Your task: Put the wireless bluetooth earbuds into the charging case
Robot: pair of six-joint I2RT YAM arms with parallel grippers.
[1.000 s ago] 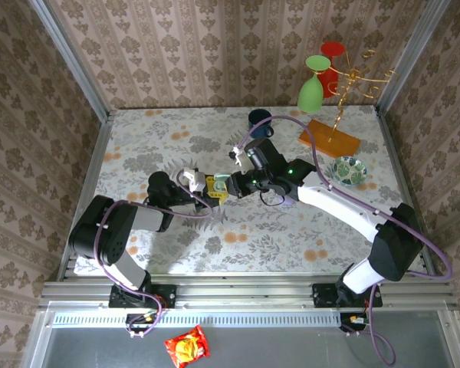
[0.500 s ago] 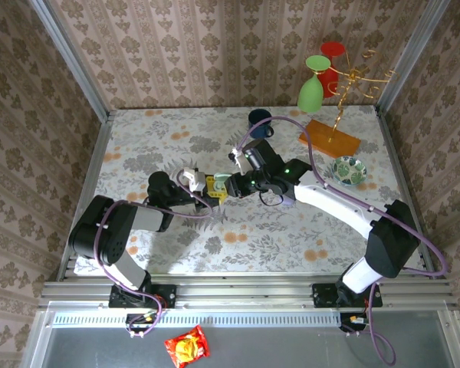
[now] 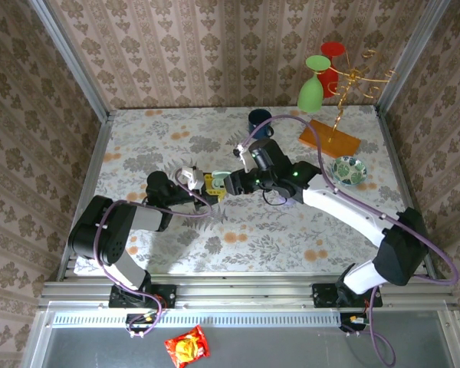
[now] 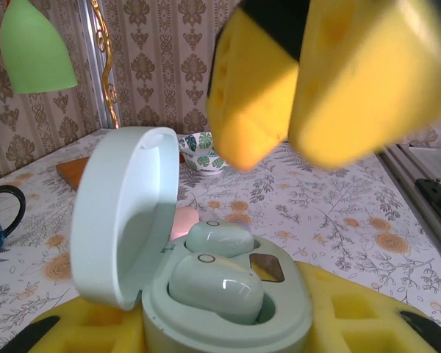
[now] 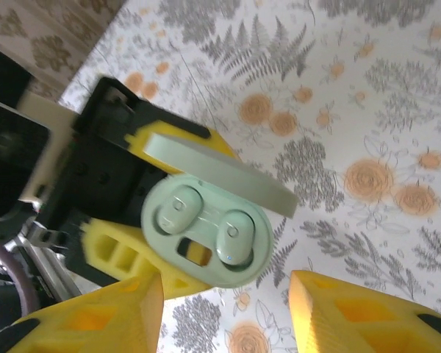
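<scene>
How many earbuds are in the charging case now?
2. Both sit in the open case: one earbud in the left well as the right wrist camera sees it, the other earbud in the right well. None looks hidden.

Open lid point(image 4: 125, 213) walls one side of case point(image 4: 228, 334); right tool point(image 5: 224, 309) hovers above.

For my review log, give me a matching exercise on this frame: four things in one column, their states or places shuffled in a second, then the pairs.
1. pale green plastic charging case
2. two pale green glossy earbuds
3. right gripper
4. dark blue ceramic mug

A. open, above the case
B. on the table, far side
C. seated inside the case
D. clamped by the left gripper, lid up

Pairs: 1-D, 2-C, 3-A, 4-B
</scene>
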